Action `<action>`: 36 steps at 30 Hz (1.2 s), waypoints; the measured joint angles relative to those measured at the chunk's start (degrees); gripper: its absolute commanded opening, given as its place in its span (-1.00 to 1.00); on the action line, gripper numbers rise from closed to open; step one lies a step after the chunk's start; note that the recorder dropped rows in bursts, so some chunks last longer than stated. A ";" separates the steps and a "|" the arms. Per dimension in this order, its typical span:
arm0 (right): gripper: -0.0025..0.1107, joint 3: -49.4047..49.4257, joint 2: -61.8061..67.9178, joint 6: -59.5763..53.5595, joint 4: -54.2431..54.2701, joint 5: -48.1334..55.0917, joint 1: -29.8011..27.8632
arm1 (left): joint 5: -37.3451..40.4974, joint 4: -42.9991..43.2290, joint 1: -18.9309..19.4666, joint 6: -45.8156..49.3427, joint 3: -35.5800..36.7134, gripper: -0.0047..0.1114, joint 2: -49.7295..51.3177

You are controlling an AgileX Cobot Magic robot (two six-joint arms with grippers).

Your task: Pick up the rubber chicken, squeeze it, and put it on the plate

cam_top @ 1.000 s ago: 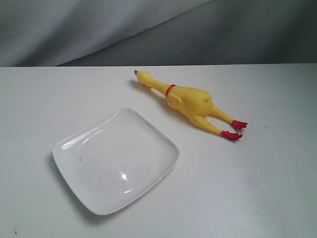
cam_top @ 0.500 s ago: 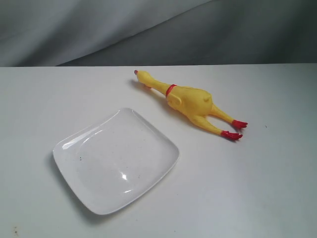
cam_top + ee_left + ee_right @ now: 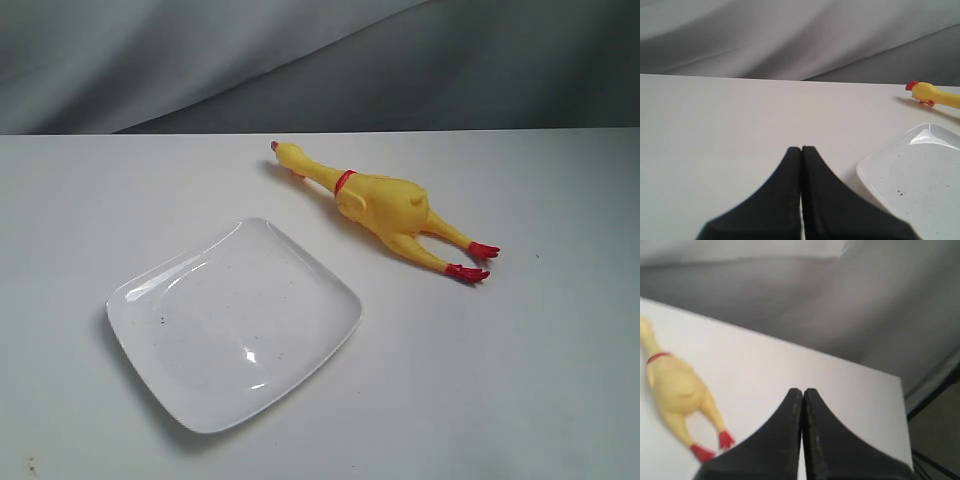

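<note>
We see the rubber chicken (image 3: 385, 205) lying flat on the white table (image 3: 520, 380), toward its far side. Its head and red comb point to the far left, and its red feet to the near right. Nothing touches it. The plate (image 3: 235, 325) lies nearer to the camera and left of the chicken, close to it but apart, and it carries only some dark specks.

No arm appears in the exterior view. The left gripper (image 3: 801, 149) has its two jaws pressed together with nothing between them. It is over bare table, with a corner of the plate and the chicken's head in its sight. The right gripper (image 3: 803, 390) also has its jaws pressed together and is empty. The chicken's body and feet lie to the left in its sight, the feet close to the left jaw.

We judge that the task is at its very beginning and no part is done. The picking up, the squeeze and the placing on the plate all remain. The right gripper seems better placed for the chicken, and it must first spread its jaws.
</note>
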 measured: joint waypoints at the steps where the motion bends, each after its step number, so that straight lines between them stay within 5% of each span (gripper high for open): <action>1: -0.96 -2.65 4.85 -6.24 4.93 2.79 0.09 | 0.00 0.00 0.00 0.00 0.00 -0.92 0.00; 4: -0.96 -7.27 18.25 -26.23 15.70 7.80 0.12 | 0.00 0.00 0.00 0.00 0.00 -0.92 0.00; 9: -0.86 -7.79 37.42 -35.75 24.80 6.47 0.39 | 0.00 0.00 0.00 0.00 0.00 -0.92 0.00; 14: 0.09 -7.79 50.33 -40.01 25.84 1.99 4.33 | 0.00 0.00 0.00 0.00 0.00 -0.92 0.00; 29: 0.03 -7.79 56.64 -41.97 26.40 -11.43 13.54 | 0.09 0.00 0.00 0.00 0.00 -0.92 0.00; 36: -0.23 -7.79 58.47 -40.98 26.75 -13.65 13.54 | 0.09 0.00 0.00 0.00 0.00 -0.92 0.00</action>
